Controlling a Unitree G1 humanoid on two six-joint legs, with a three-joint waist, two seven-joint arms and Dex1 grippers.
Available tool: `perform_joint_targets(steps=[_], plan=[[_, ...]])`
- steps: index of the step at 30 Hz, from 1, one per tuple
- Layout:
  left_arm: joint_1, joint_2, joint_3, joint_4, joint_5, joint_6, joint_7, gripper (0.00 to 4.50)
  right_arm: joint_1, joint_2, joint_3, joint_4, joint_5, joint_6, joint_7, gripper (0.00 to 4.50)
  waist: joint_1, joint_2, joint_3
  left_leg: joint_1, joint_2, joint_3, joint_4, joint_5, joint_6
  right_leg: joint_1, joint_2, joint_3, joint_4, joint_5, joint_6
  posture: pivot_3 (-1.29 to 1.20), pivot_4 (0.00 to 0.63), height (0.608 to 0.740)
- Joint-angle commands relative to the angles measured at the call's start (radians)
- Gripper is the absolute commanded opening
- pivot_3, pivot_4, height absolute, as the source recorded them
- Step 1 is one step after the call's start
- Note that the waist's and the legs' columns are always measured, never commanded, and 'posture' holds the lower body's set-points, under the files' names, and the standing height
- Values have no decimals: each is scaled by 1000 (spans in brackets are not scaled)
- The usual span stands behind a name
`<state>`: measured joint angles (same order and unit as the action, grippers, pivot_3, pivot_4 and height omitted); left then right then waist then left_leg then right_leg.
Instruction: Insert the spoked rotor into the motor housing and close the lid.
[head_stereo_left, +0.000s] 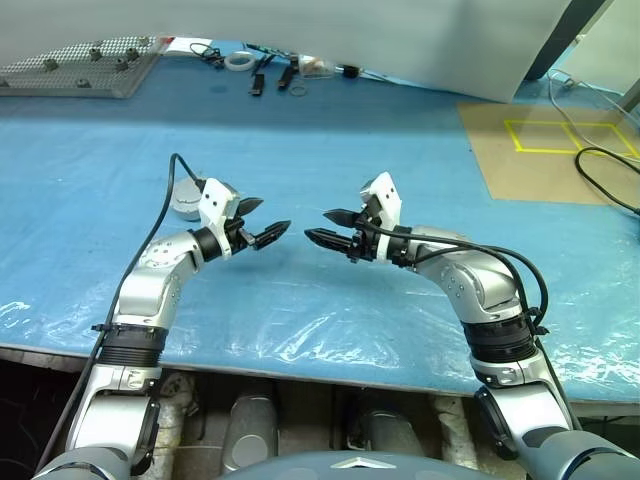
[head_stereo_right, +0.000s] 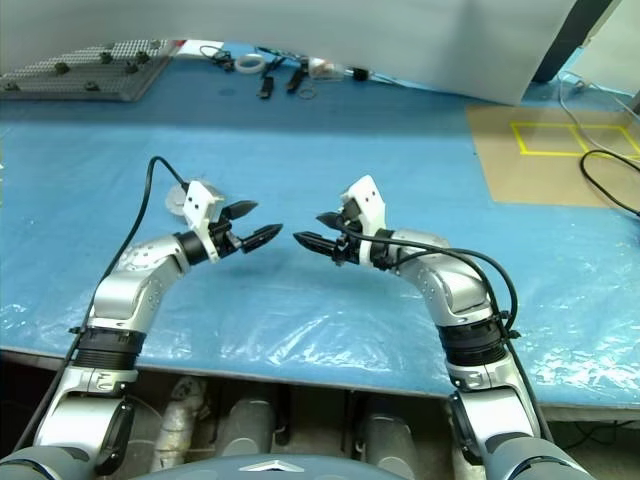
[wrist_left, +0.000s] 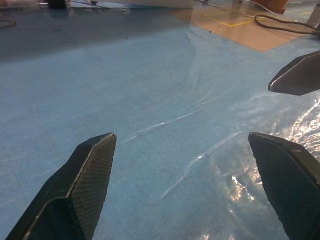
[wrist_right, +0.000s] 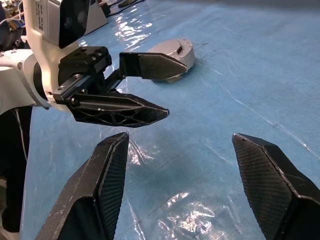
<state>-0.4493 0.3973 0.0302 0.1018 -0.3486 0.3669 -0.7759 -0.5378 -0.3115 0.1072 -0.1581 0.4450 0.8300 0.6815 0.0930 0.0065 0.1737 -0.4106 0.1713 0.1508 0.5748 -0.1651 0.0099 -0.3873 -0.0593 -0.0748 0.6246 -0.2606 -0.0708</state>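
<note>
Both grippers hang just above the blue plastic-covered table (head_stereo_left: 330, 120), tips facing each other and nearly meeting. Fingers of the left gripper (head_stereo_left: 262, 221) are spread wide with nothing between them; the right gripper (head_stereo_left: 331, 227) is also parted and empty.

Just behind the left gripper, on the side away from the robot, the lid (wrist_right: 176, 54) rests flat on the sheet as a closed, squat, pale silver round unit with a small tab at its edge; whether the housing sits under it cannot be told.

Wrinkled, glossy film covers the table near the grippers. Well beyond the lid, at the far edge, lie a grey pegboard (head_stereo_left: 85, 65) and small tools (head_stereo_left: 275, 68). Far to the lid's right is a brown panel (head_stereo_left: 550, 150) marked with yellow tape, with black cables (head_stereo_left: 610, 175) across it. No writing is legible.
</note>
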Motion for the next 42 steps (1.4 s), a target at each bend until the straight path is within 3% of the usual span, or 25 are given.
perform_joint_targets(steps=[1,42], plan=[[-6,11,5,-38,-4,-7,-2,4475,-11,1,-17,-40,24,-8,-2,3438,0,0,0,0,0,0,0,0,0,0,0,0,0,0,0,0,150,740],[-12,10,-4,-29,-5,-12,-16,4475,37,-6,-3,241,-81,-322,115,3438,0,0,0,0,0,0,0,1,3,0,0,0,0,0,0,0,150,740]])
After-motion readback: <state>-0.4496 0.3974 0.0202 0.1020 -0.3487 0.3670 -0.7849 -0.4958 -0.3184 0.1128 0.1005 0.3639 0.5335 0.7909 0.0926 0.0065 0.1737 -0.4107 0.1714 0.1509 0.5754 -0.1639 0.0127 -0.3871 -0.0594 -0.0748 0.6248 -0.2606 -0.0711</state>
